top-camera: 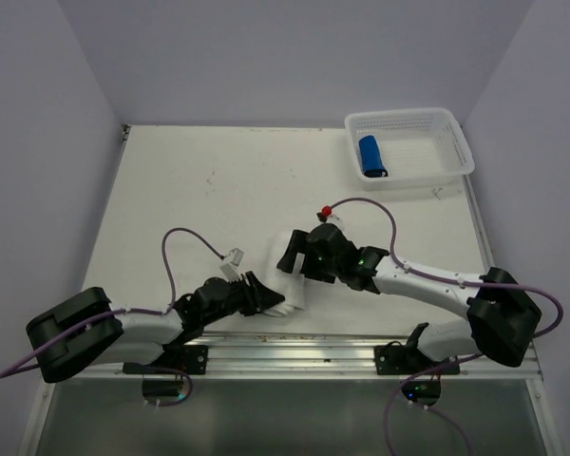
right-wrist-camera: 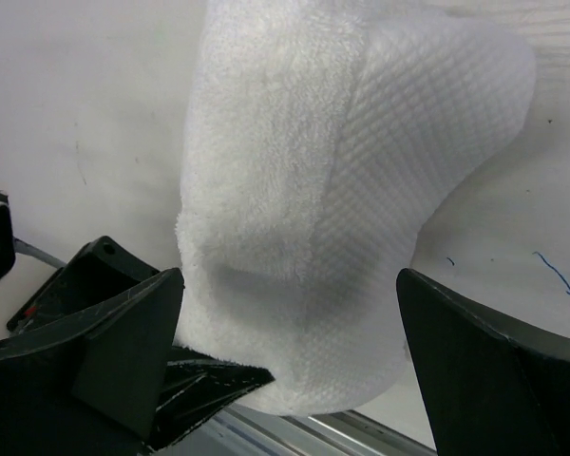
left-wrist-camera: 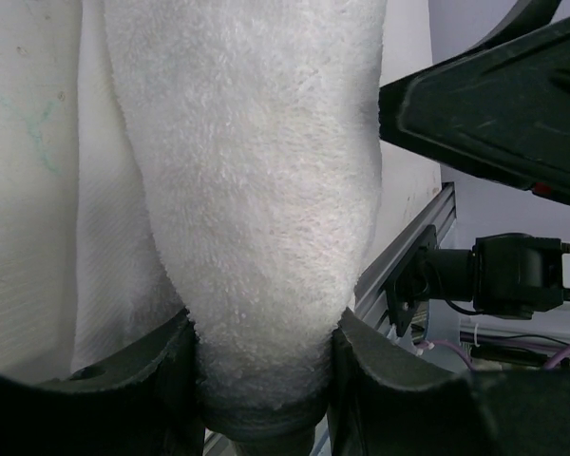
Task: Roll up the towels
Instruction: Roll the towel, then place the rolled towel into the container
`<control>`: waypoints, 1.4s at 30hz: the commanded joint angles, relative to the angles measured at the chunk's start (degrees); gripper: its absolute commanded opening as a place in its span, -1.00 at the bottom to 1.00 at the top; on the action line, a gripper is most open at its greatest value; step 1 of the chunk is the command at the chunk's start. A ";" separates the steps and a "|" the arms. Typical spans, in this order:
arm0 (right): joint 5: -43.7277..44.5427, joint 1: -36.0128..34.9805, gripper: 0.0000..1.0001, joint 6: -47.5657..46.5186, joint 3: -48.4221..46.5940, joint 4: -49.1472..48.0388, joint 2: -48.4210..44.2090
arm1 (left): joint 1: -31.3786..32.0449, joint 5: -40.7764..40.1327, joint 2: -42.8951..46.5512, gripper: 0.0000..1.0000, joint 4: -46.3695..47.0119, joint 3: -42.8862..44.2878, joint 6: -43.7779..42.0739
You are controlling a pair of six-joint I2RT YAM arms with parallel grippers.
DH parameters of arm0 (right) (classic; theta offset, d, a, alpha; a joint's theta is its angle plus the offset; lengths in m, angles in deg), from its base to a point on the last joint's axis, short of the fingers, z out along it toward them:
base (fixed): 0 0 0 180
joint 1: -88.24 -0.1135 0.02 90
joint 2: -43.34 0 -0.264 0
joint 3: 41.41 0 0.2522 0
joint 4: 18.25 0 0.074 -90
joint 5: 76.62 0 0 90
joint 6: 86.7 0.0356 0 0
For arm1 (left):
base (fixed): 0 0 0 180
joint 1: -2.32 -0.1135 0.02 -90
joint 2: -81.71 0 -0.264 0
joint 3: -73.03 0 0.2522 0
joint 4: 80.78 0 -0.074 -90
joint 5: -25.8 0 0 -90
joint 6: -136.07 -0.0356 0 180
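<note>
Two towels are being handled: the blue towel (top-camera: 371,155) is lying rolled in the basket (top-camera: 461,147) at the far right, and you are finishing the white towel (top-camera: 287,288), a thick roll near the table's near edge. The left gripper (left-wrist-camera: 263,323) is clamping that roll from the left, while the right gripper (right-wrist-camera: 290,285) is standing wide open astride it. Judging by this, the next move is calling for the right jaws to close without loosening the roll.
</note>
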 commanded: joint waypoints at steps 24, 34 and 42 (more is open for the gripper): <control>3.25 -3.19 -0.31 -8.72 -14.81 10.39 14.05 | -1.59 1.07 5.62 0.27 -13.01 5.07 -7.19; -2.72 9.71 -0.69 -21.63 -27.35 19.98 14.67 | -1.68 -9.01 22.39 0.44 -45.75 17.46 -15.62; -7.73 23.42 -0.79 -43.32 -61.06 38.43 24.48 | -1.77 -20.81 24.89 0.54 -63.64 35.92 -25.91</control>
